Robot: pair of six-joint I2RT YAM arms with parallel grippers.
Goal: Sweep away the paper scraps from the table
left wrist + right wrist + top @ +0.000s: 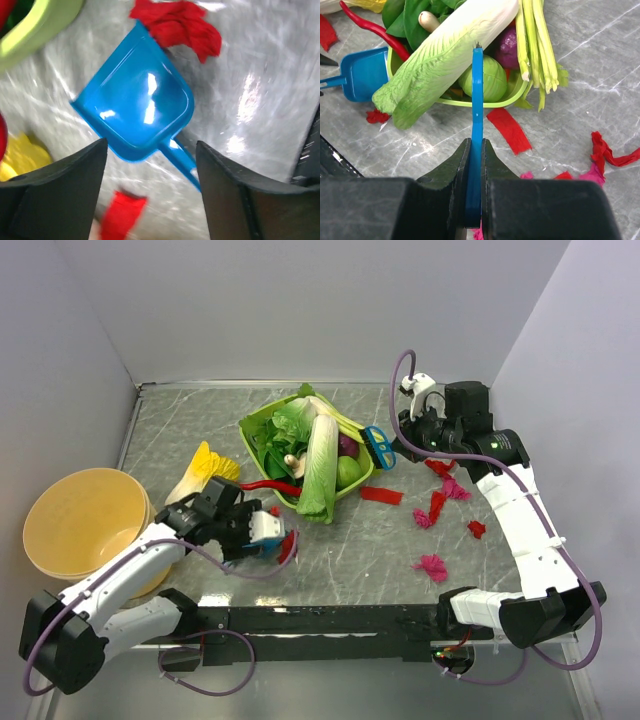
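Below wrist camera, left tool (151,145) released over dustpan (135,105), right tool (476,143) grasping brush (477,90)

Right hand (476,146) clamps blue tool (477,90) (brush, perhaps).

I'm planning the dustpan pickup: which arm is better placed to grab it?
Left. The left hand is open, directly above the blue dustpan. The right hand is shut on the blue brush, on the far side of the vegetable basket.
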